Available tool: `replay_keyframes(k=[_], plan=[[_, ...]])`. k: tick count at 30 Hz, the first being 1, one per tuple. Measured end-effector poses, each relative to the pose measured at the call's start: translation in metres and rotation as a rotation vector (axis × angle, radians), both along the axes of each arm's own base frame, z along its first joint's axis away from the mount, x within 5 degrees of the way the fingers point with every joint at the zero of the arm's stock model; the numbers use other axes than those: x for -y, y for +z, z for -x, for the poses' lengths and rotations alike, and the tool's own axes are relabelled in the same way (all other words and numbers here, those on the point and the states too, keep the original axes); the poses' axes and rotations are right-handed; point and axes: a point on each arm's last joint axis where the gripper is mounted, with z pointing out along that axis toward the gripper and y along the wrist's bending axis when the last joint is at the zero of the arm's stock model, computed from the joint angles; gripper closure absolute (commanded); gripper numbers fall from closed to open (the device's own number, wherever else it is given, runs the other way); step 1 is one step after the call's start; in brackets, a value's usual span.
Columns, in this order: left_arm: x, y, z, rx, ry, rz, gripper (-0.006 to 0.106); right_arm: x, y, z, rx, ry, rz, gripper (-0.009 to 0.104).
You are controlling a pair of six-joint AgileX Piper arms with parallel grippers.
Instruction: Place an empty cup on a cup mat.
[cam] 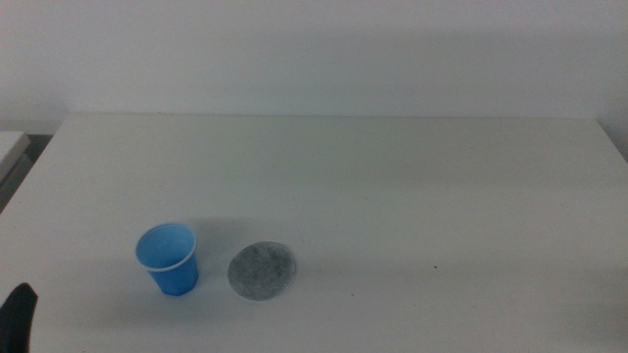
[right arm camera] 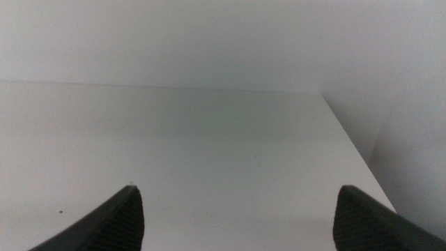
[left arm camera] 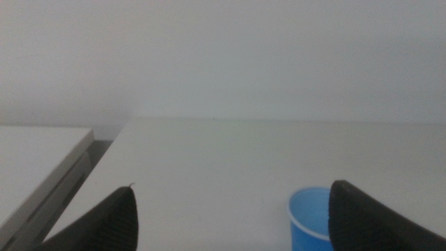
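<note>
A small bright blue cup (cam: 169, 258) with a thin white rim stands upright and empty on the white table at the front left. The round speckled grey cup mat (cam: 262, 271) lies flat just right of it, a small gap between them. My left gripper (left arm camera: 233, 209) is open, well above the table's front left; the cup (left arm camera: 309, 219) shows beside one of its jaws. A dark tip of it (cam: 20, 314) shows at the bottom left of the middle view. My right gripper (right arm camera: 237, 209) is open over bare table near the right edge, out of the middle view.
The white table (cam: 392, 186) stretches back to a pale wall. A second white surface (left arm camera: 35, 150) stands beyond a gap at the table's left edge. The table's right edge (right arm camera: 352, 150) drops off near the right gripper.
</note>
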Motion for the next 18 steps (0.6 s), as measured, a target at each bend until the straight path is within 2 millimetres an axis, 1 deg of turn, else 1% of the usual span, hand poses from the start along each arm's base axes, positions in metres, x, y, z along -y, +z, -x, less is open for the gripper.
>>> replay_keyframes(k=[1, 2, 4, 8, 10, 13, 16, 18], plan=[[0.0, 0.003, 0.0, -0.014, 0.001, 0.0, 0.007, 0.0, 0.0, 0.0, 0.0, 0.0, 0.0, 0.002], [0.0, 0.01, 0.0, -0.037, 0.002, -0.001, 0.007, 0.0, 0.0, 0.0, 0.0, 0.0, 0.0, 0.002], [0.0, 0.029, -0.004, -0.11, 0.004, -0.002, 0.007, 0.0, 0.0, 0.0, 0.0, 0.0, 0.0, 0.002], [0.001, 0.083, -0.021, -0.295, 0.002, 0.027, 0.007, 0.0, 0.0, 0.0, 0.0, 0.0, 0.0, 0.002], [0.004, 0.106, -0.036, -0.412, -0.014, 0.072, 0.007, 0.0, 0.0, 0.0, 0.0, 0.0, 0.0, 0.002], [0.008, 0.129, -0.06, -0.575, -0.035, 0.111, 0.007, 0.0, 0.0, 0.0, 0.0, 0.0, 0.0, 0.002], [0.011, 0.141, -0.087, -0.731, -0.05, 0.13, 0.007, 0.0, 0.0, 0.0, 0.0, 0.0, 0.0, 0.002], [0.013, 0.143, -0.109, -0.821, -0.065, 0.122, 0.007, 0.0, 0.0, 0.0, 0.0, 0.0, 0.0, 0.002]])
